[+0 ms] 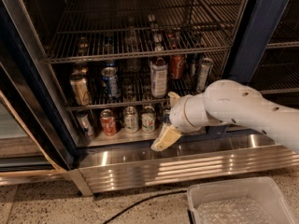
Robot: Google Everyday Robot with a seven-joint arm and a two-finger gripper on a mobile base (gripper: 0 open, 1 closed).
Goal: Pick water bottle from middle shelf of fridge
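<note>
Camera view: pincer [164, 138] low at fridge [261, 36] sill, below bottom cans [131, 119], presumably not yet raised for reach; spread: cannot tell. Water bottle [129, 87], faint, above-left of pincer, upright on middle shelf [93, 107], between blue can [110, 80] and labelled bottle [159, 76].

**Obscured and cropped**

Gripper [164, 139] hangs low at the fridge [261, 27] front. Arm [243, 108] behind it runs off the right edge. Cans [131, 119] left of it have unreadable labels, and the wrist covers others. Bin [192, 202] below-right is cropped at the bottom.
</note>
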